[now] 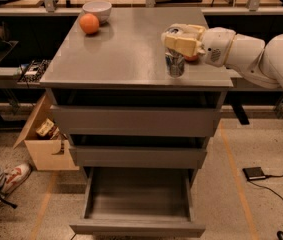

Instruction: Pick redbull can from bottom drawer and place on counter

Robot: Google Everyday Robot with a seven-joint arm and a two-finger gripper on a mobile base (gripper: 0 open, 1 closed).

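The bottom drawer [137,228] is pulled well out and holds nothing visible on its grey floor; the middle drawer [138,157] stands slightly out and the top drawer [136,121] a little less, their insides dark; a white bowl [97,10] sits at the 11 o'clock corner of the tabletop [126,54], its contents not visible from here; on the floor at 9 o'clock of the cabinet an open cardboard box [43,151] leans outward with small packets in it.

The redbull can [174,66] stands upright at about 4 o'clock on the tabletop, close to the front edge; whether its base touches the surface I cannot tell; the gripper [177,48] comes in from 3 o'clock and is clenched on the can's top part, hiding the rim.

An orange [89,24] lies at 10 o'clock, just beside the bowl; a reddish round thing [192,58] peeks from behind the gripper; a shoe [11,176] shows at 8 o'clock; a small black box [254,173] with a cable lies at 4 o'clock.
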